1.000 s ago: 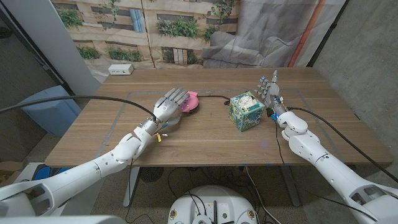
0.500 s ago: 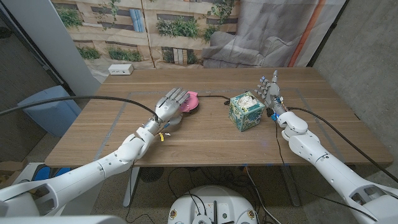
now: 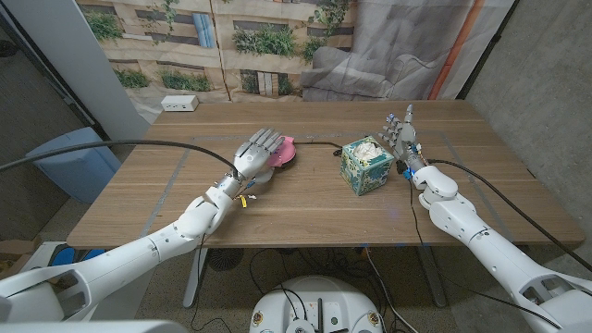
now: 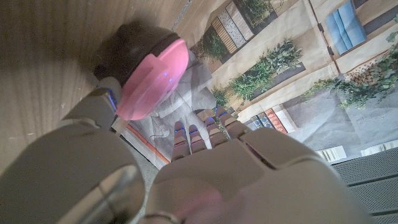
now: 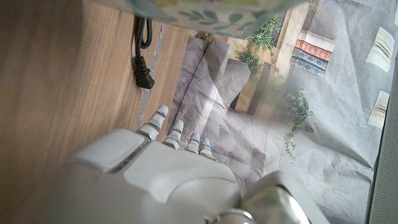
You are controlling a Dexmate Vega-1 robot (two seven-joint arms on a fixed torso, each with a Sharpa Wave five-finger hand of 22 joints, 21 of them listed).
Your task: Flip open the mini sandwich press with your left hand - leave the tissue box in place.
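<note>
The mini sandwich press (image 3: pixel 286 151) has a pink lid on a dark base and sits shut at mid table. My left hand (image 3: pixel 257 154) hovers right beside it on its near-left side, fingers stretched out and apart, holding nothing. In the left wrist view the pink lid (image 4: pixel 153 77) lies just past the thumb (image 4: pixel 94 112), while the other fingers (image 4: pixel 200 135) reach beyond it. The tissue box (image 3: pixel 366 165), green with a floral print, stands to the right of the press. My right hand (image 3: pixel 402 137) stands upright just right of the box, fingers spread and empty.
A black cable (image 3: pixel 320 145) runs from the press behind the tissue box; its plug (image 5: pixel 143 77) lies on the wood near my right hand. A white power strip (image 3: pixel 179 103) sits at the far left corner of the table (image 3: pixel 305 208).
My left hand has crept a little forward and right, closer to the press. The right hand and the tissue box have stayed put.
</note>
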